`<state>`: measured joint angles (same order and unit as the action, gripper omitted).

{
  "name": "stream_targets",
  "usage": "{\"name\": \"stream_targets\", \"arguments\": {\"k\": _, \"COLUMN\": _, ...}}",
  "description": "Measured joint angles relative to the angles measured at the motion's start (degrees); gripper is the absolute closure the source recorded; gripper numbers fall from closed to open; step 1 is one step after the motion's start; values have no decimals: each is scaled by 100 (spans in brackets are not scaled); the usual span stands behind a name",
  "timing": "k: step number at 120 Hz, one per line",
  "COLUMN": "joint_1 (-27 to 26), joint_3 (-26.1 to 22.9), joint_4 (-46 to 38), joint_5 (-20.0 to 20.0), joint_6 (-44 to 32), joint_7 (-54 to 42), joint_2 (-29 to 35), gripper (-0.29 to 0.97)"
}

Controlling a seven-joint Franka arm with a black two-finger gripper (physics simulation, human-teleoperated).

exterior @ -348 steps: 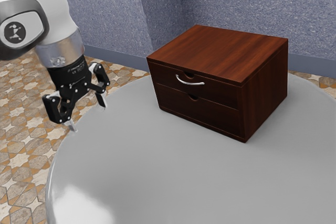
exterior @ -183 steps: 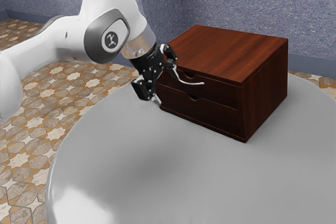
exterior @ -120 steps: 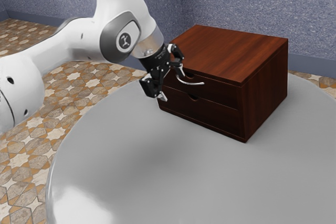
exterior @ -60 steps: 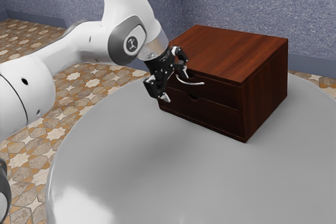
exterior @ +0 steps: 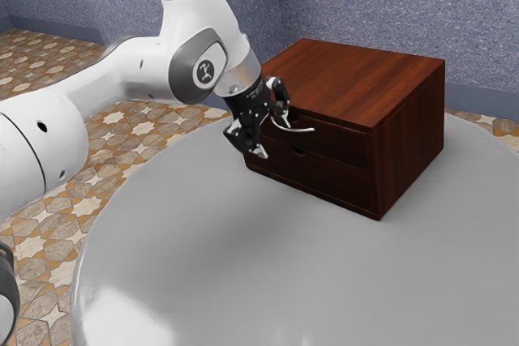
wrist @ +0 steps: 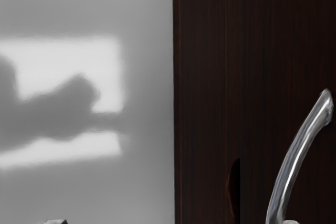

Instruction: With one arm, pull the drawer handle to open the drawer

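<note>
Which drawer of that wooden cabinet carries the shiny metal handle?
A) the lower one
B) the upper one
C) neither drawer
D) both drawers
B: the curved silver handle is fixed to the front of the upper drawer, while the lower drawer has only a small notch at its top edge.

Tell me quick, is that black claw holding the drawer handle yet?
Gripper: open, jaws apart at the end of the drawer handle, not clamped on it.
</note>
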<state>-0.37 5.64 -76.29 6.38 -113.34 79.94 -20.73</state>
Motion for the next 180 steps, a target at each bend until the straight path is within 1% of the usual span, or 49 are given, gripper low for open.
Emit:
{"name": "stream_targets", "arguments": {"k": 12, "joint_1": 2, "joint_3": -2, "joint_4": -5, "joint_5": 0, "joint_6": -4, "joint_7": -23, "joint_2": 3, "gripper": 31}}
{"name": "stream_targets", "arguments": {"k": 40, "joint_1": -7, "joint_3": 4, "joint_4": -85, "joint_5": -1, "joint_6": -9, "joint_7": -63, "joint_2": 63, "gripper": 47}}
{"name": "stream_targets", "arguments": {"k": 63, "joint_1": -21, "joint_3": 11, "joint_4": -170, "joint_5": -6, "joint_6": -9, "joint_7": -88, "joint_2": 121, "gripper": 58}}
{"name": "stream_targets", "arguments": {"k": 76, "joint_1": -10, "joint_3": 15, "joint_4": -299, "joint_5": -12, "joint_6": -8, "joint_7": -100, "joint_2": 203, "gripper": 62}}
{"name": "stream_targets", "arguments": {"k": 126, "joint_1": -8, "joint_3": 23, "joint_4": -957, "joint_5": -14, "joint_6": -77, "joint_7": -134, "joint_2": 704, "gripper": 66}}
{"name": "stream_targets", "arguments": {"k": 180, "joint_1": 16, "joint_3": 10, "joint_4": -1391, "joint_5": -16, "joint_6": -103, "joint_7": -143, "joint_2": 1003, "gripper": 61}}
